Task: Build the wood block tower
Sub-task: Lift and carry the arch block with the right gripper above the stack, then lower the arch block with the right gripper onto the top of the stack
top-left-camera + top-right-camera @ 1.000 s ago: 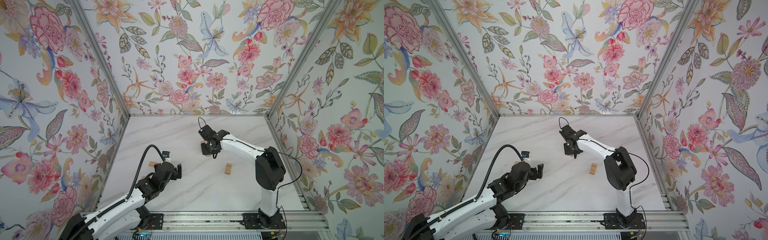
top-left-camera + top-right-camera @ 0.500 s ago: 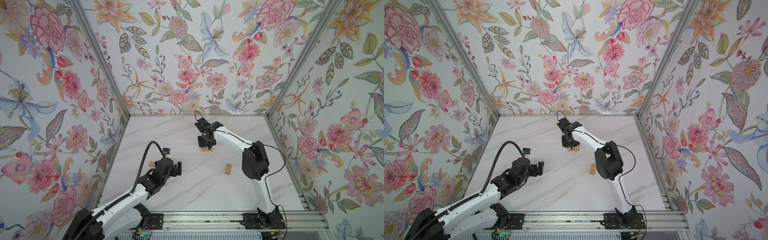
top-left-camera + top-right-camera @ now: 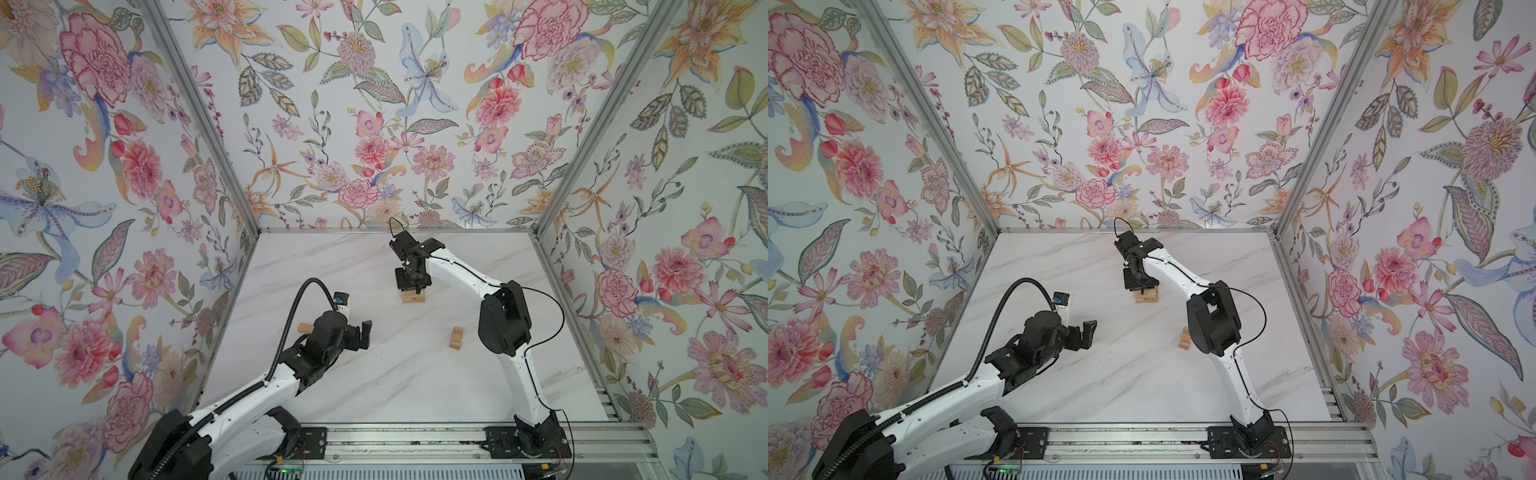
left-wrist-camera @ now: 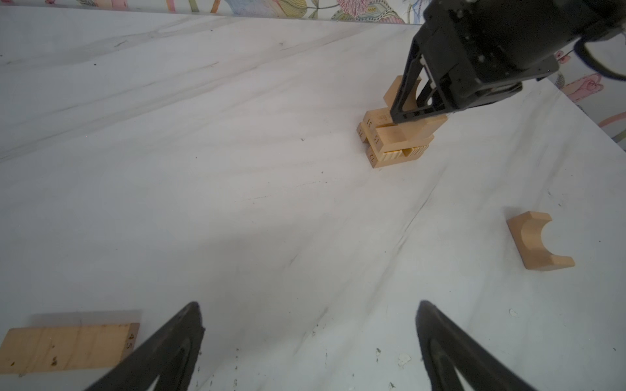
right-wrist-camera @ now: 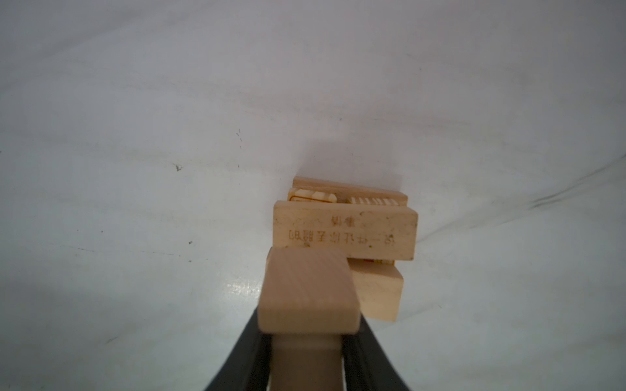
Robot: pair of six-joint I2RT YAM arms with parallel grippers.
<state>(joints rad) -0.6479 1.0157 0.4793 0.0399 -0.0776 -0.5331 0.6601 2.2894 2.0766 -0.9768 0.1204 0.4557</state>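
The tower is a low stack of crossed tan wood blocks at mid-table. My right gripper stands straight above it, shut on an arch block at the stack's top; whether the block rests on it I cannot tell. The right wrist view shows an engraved bar on the tower, beyond the held block. My left gripper hovers open and empty near the left side. A plain bar lies beside it. Another arch block lies right of centre.
Floral walls close the marble table on three sides. A metal rail with both arm bases runs along the front edge. The right arm's black elbow hangs just right of the loose arch block.
The right arm has swung its elbow inward and settled the gripper with its arch block over the tower. The left gripper has drifted slightly towards the centre, still open.
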